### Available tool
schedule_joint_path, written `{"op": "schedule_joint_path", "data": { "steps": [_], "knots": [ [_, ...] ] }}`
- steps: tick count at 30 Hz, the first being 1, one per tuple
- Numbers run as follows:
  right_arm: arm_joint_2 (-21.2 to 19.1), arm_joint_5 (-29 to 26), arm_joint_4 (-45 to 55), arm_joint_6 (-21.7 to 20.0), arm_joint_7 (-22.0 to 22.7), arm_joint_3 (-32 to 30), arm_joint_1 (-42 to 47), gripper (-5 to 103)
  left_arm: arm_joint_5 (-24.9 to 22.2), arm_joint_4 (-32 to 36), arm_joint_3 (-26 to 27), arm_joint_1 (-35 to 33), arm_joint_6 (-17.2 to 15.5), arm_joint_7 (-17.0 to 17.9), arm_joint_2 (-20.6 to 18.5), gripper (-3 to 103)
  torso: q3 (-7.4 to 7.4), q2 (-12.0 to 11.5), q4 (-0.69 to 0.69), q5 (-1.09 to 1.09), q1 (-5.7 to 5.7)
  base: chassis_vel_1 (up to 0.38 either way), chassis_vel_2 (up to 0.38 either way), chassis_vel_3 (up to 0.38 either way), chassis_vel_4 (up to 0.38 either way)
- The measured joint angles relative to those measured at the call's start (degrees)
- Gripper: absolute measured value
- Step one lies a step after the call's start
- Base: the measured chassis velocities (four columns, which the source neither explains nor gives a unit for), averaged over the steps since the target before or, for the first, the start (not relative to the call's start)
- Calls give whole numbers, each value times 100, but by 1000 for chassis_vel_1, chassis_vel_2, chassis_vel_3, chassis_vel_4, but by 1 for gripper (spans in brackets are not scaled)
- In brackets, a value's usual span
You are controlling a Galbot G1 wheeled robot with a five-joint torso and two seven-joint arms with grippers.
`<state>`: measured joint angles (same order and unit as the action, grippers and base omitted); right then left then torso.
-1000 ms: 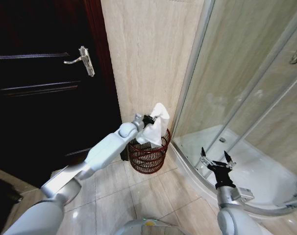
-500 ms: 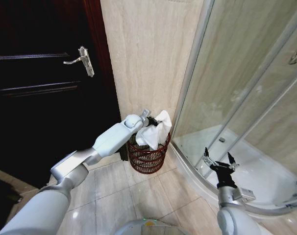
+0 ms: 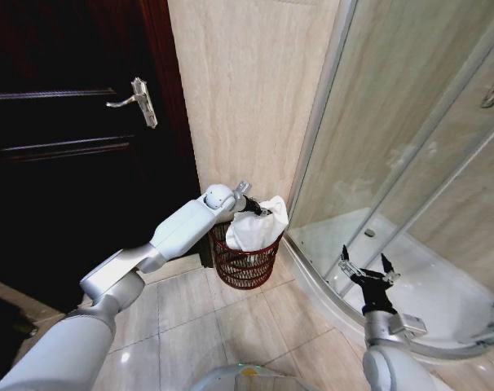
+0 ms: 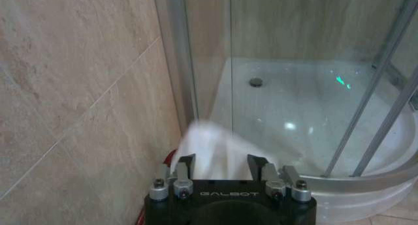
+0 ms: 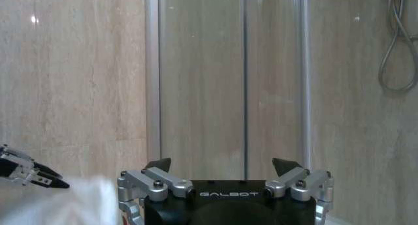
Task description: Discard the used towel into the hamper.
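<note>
Lowered since prev. frame: soft white cloth towel (image 3: pixel 258 226), light, limp, over dark reddish-brown wire hamper (image 3: pixel 245 262). L gripper (image 3: pixel 249 209) at towel's 10 o'clock, fingers spread. R gripper (image 3: pixel 365 269) spread, idle.

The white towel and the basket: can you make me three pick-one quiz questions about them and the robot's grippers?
1. Where is the crumpled white cloth towel?
A. over the reddish-brown wire hamper
B. on the shower tray
C. on the door handle

2. What colour is the hamper?
A. blue
B. reddish-brown
C. yellow

3. How is the right gripper?
A. shut on a bottle
B. holding the towel
C. open, empty

Answers: 1 A, the towel hangs at the hamper's rim by the left gripper. 2 B, dark red wire. 3 C, its fingers spread with nothing between.
</note>
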<state>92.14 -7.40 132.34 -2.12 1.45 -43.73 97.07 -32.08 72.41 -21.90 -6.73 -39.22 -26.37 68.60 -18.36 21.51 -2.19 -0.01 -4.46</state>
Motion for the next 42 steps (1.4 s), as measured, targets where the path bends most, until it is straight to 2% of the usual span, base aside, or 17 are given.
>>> {"op": "schedule_joint_path", "data": {
  "steps": [4, 5, 11, 17, 21, 22, 24, 26, 27, 28, 29, 31, 32, 36, 37, 40, 42],
  "knots": [
    [0, 58, 31, 0, -23, 43, 4, 100, -164, 294, 38, -155, -108, 309, -66, 75, -3, 4, 0, 0, -2, 0, 0, 0, 0],
    [0, 58, 31, 0, -23, 43, 4, 100, -164, 294, 38, -155, -108, 309, -66, 75, -3, 4, 0, 0, -2, 0, 0, 0, 0],
    [0, 83, 54, 8, -52, 61, 36, 100, -220, 449, 55, -239, -155, 383, -128, 99, -5, 8, 0, 0, -3, 0, 0, 0, 0],
    [0, 83, 63, 12, -67, 61, 49, 100, -234, 472, 58, -245, -167, 409, -137, 100, -6, 9, 0, 0, -4, 0, 0, 0, 0],
    [-1, 83, 86, 13, -78, 60, 54, 100, -321, 566, 244, -349, 21, 842, -113, 100, -7, 11, 0, 1, -5, 0, 0, 0, 0],
    [-1, 83, 86, 13, -78, 60, 54, 100, -321, 566, 244, -349, 21, 842, -113, 100, -7, 11, 0, 1, -5, 0, 0, 0, 0],
    [0, 81, 90, 11, -89, 58, 41, 100, -478, 1118, 608, -710, 228, 1500, -224, 100, -7, 12, 2, 2, -5, 0, 0, 0, 0],
    [-1, 81, 96, 4, -95, 59, 28, 100, -528, 1552, 886, -1105, 462, 1974, -317, 100, -7, 14, 1, 1, -5, 0, 0, 0, 0],
    [-1, 81, 96, 4, -95, 59, 28, 100, -528, 1552, 886, -1105, 462, 1974, -317, 100, -7, 14, 1, 1, -5, 0, 0, 0, 0],
    [-1, 80, 105, -6, -99, 61, 24, 100, -546, 1751, 1004, -1339, 639, 2189, -368, 100, -7, 14, 0, 1, -5, 0, 0, 0, 0],
    [-1, 74, 132, -29, -115, 69, 22, 100, -635, 2135, 1220, -1827, 1111, 2584, -478, 100, -8, 13, -1, -2, -5, 0, 0, 0, 0],
    [-1, 55, 170, -80, -146, 79, 19, 100, -674, 2563, 1516, -2375, 1511, 2970, -581, 100, -8, 14, -1, -1, -5, 0, 0, 0, 0],
    [-1, 55, 170, -80, -146, 79, 19, 100, -674, 2563, 1516, -2375, 1511, 2970, -581, 100, -8, 14, -1, -1, -5, 0, 0, 0, 0],
    [-5, -16, 224, -215, -213, 106, -46, 100, -239, 3554, 2385, -3789, 2126, 3432, -728, 100, -8, 14, 1, 0, -5, 0, 0, 0, 0],
    [-5, -16, 224, -215, -213, 106, -46, 100, -239, 3554, 2385, -3789, 2126, 3432, -728, 100, -8, 14, 1, 0, -5, 0, 0, 0, 0],
    [-50, -44, 249, -304, -275, 164, -78, 100, 155, 4109, 3020, -4803, 2511, 3710, -798, 100, -8, 15, -1, -1, -5, 0, 0, 0, 0],
    [-62, -44, 254, -332, -310, 177, -87, 100, 285, 4240, 3251, -5134, 2653, 3838, -763, 100, -8, 15, -1, 0, -5, 0, 0, 0, 0]
  ]
}}
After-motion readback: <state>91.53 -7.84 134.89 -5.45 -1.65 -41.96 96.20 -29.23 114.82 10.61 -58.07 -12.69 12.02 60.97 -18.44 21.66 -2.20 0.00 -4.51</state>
